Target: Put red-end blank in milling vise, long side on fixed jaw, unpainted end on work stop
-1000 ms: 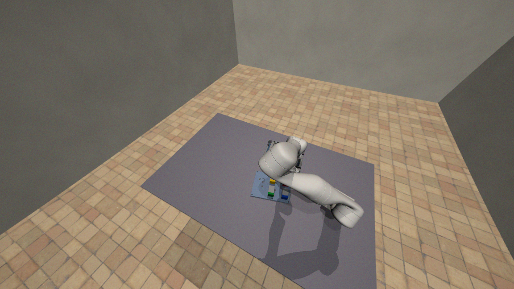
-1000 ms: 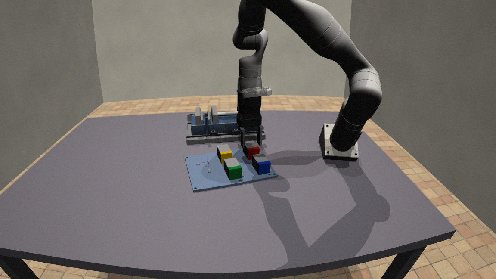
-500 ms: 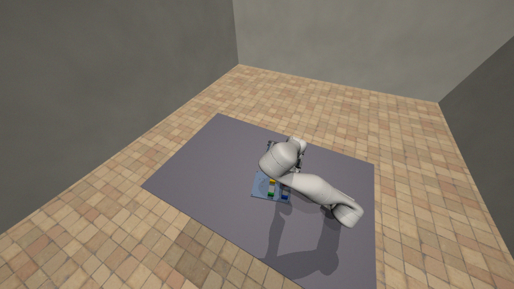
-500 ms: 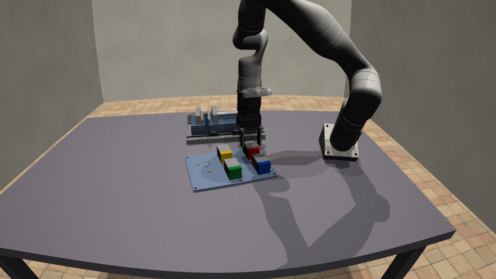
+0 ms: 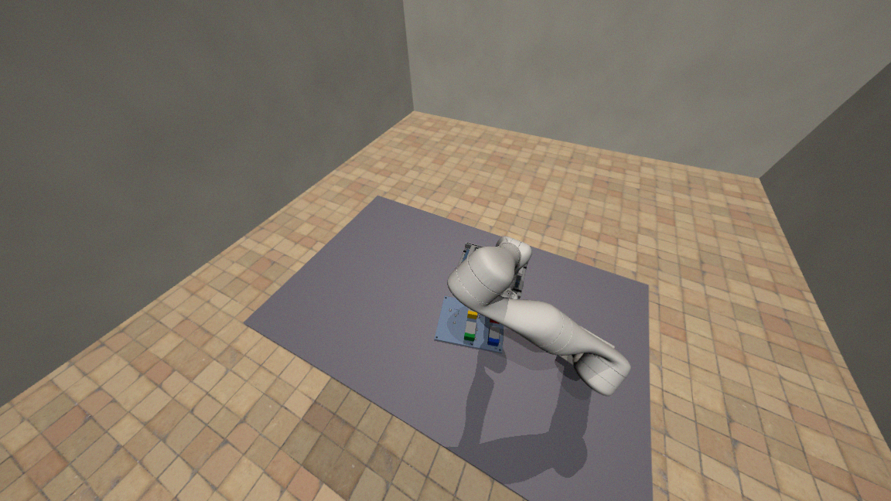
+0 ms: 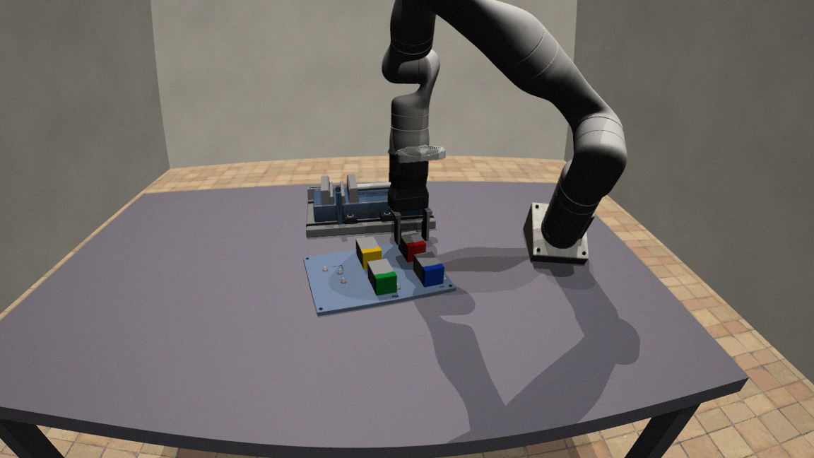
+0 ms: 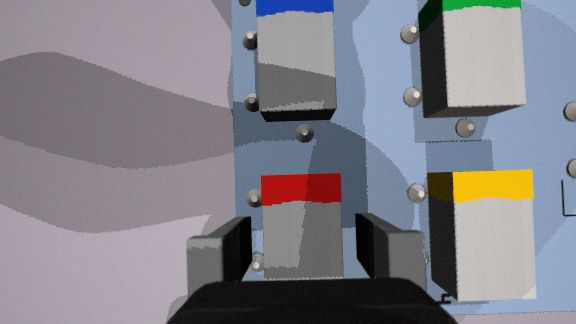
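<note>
The red-ended blank point(image 6: 413, 247) point(image 7: 301, 220) lies flat on the blue plate point(image 6: 341, 296) point(image 7: 385, 165) point(image 5: 448, 324), at its back right corner in the exterior view. My gripper point(image 6: 410, 230) point(image 7: 303, 237) is open and straddles the blank's grey unpainted half, one finger on each long side, with small gaps. The fingers are low, near the plate. The milling vise point(image 6: 341, 208) stands just behind the plate; my arm hides its right part. In the top view my arm covers most of the red-ended blank and the vise.
Three other blanks lie on the plate: blue-ended point(image 6: 429, 270) point(image 7: 296, 55) point(image 5: 493, 338), green-ended point(image 6: 382, 276) point(image 7: 475, 55) point(image 5: 469, 333), yellow-ended point(image 6: 369, 251) point(image 7: 487, 230) point(image 5: 472, 315). Small locating pins point(image 7: 304, 133) stud the plate. The arm's base point(image 6: 557, 242) stands to the right.
</note>
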{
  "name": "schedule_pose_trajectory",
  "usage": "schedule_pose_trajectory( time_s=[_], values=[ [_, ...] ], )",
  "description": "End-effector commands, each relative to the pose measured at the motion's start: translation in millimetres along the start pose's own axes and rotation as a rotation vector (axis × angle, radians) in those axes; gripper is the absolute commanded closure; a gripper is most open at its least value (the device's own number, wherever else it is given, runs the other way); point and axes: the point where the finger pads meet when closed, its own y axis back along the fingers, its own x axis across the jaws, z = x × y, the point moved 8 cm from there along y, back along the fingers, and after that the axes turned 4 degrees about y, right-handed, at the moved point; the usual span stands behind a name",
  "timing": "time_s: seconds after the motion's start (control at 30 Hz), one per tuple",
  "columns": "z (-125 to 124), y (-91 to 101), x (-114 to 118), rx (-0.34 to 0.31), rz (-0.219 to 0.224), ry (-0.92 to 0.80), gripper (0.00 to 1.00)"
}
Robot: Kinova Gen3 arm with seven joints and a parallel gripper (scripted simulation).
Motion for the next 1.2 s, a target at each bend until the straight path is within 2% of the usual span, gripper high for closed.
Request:
schedule_pose_trajectory(
  time_s=[0.0, 0.9, 0.93, 1.17],
  values=[
    [0.2, -0.6, -0.1, 0.000, 0.000, -0.001, 0.00],
    [0.2, -10.3, -0.3, 0.000, 0.000, -0.001, 0.00],
    [0.2, -9.8, 0.2, -0.001, 0.001, 0.000, 1.00],
    [0.2, -9.8, 0.2, -0.001, 0.001, 0.000, 1.00]
  ],
)
